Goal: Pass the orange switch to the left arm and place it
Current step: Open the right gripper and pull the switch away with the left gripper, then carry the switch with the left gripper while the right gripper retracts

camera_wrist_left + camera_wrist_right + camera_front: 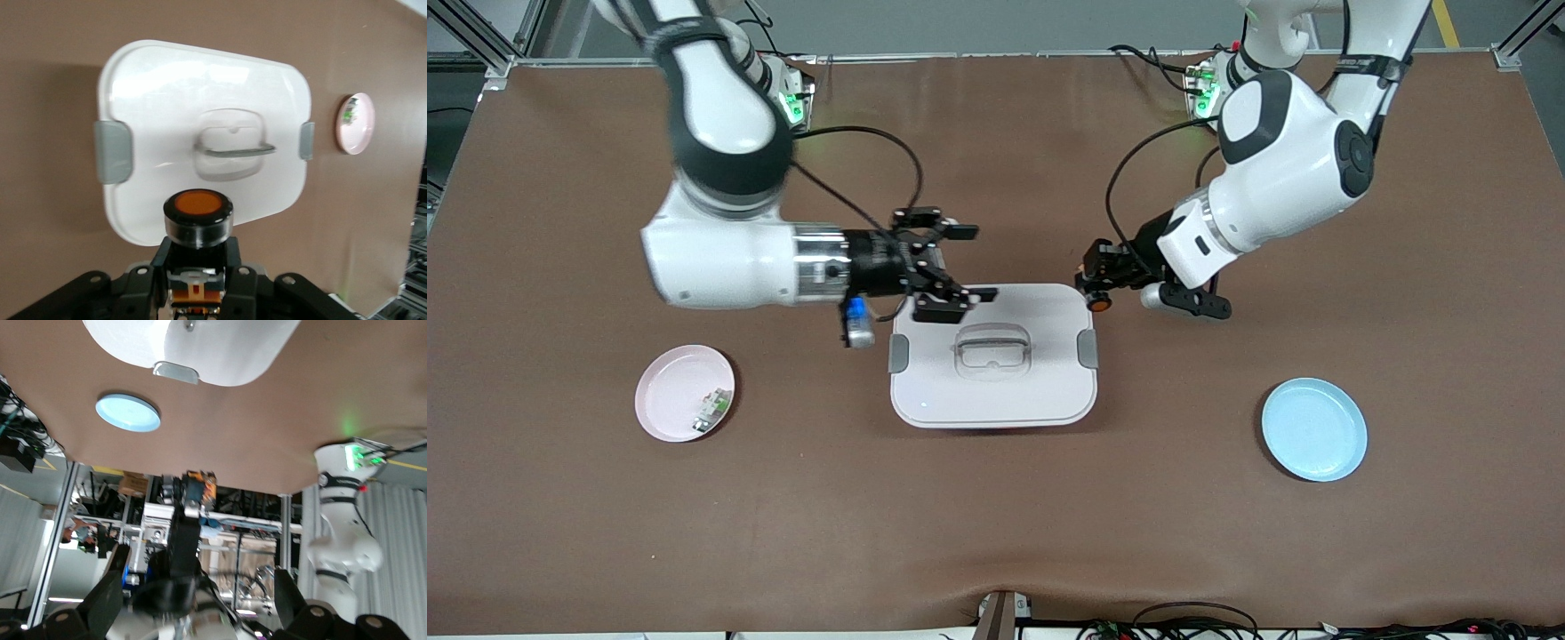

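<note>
Both my grippers hang at the box's (992, 373) edge farthest from the front camera: left gripper (1092, 283) clamped on the orange switch (1099, 301), right gripper (953, 267) spread wide. One pink plate (669, 397) holds a green-white component (711, 409); blue plate (1313, 429).

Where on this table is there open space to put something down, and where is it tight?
Bare brown table runs wide along the edge nearest the front camera, and between the box and each plate: the pink plate and the blue plate. It is crowded above the box, where the left gripper, holding the orange switch, faces the open right gripper.
</note>
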{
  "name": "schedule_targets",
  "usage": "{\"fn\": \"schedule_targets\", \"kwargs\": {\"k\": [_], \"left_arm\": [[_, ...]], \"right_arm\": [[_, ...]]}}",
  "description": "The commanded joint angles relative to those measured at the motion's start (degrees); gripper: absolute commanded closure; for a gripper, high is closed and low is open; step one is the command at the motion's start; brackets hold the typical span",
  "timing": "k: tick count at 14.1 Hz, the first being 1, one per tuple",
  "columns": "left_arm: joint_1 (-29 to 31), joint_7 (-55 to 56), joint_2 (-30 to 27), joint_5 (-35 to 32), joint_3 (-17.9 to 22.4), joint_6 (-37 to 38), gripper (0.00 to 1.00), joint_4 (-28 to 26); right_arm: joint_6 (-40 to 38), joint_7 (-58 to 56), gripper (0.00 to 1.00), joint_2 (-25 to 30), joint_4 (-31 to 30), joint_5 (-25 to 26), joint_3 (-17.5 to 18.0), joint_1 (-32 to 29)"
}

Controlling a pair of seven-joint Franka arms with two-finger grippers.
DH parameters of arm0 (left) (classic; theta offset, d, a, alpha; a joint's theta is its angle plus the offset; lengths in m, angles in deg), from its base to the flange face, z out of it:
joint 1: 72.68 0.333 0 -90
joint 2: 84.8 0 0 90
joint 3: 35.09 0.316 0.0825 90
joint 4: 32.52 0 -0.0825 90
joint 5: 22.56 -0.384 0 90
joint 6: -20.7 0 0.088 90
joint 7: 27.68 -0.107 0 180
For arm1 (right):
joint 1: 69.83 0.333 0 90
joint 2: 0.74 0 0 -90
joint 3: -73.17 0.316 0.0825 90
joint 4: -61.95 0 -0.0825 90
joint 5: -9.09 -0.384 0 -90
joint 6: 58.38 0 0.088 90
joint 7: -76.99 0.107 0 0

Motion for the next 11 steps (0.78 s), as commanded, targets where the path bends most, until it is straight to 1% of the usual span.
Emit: {"fn": "schedule_targets", "kwargs": {"k": [1,2,3,5,6,8,11], "left_arm": [[2.24,0.29,-1.1,-4.14,-0.27,3.11,1.0,0.09],[2.42,0.29,-1.27,-6.33,-0.27,3.98,1.0,0.18],[2.86,0.29,-1.19,-8.96,-0.27,4.6,1.0,1.22],[4.52,-1.54,-0.84,-13.63,-0.27,5.92,1.0,2.37],[5.14,-3.38,-0.75,-13.99,-0.27,6.19,1.0,2.55],[7.33,-8.56,-0.57,-14.09,-0.18,8.89,1.0,2.46],[11.73,-19.54,-0.57,-14.43,-0.09,12.07,1.0,2.02]], "right_arm": [[-11.16,-0.08,0.0,3.3,-0.09,5.02,0.81,-8.49],[-15.46,-1.74,0.0,4.01,1.22,10.27,0.81,-10.09],[-18.9,-4.02,0.0,5.14,1.84,17.37,0.81,-10.45],[-20.86,-9.9,0.0,8.48,1.24,30.04,0.89,-10.45],[-22.44,-12.63,0.0,9.1,1.24,34.1,0.89,-10.45],[-24.12,-18.6,0.0,9.81,0.8,39.13,0.72,-11.76],[-23.77,-26.95,0.0,11.83,-1.57,47.04,0.72,-12.12]]}}
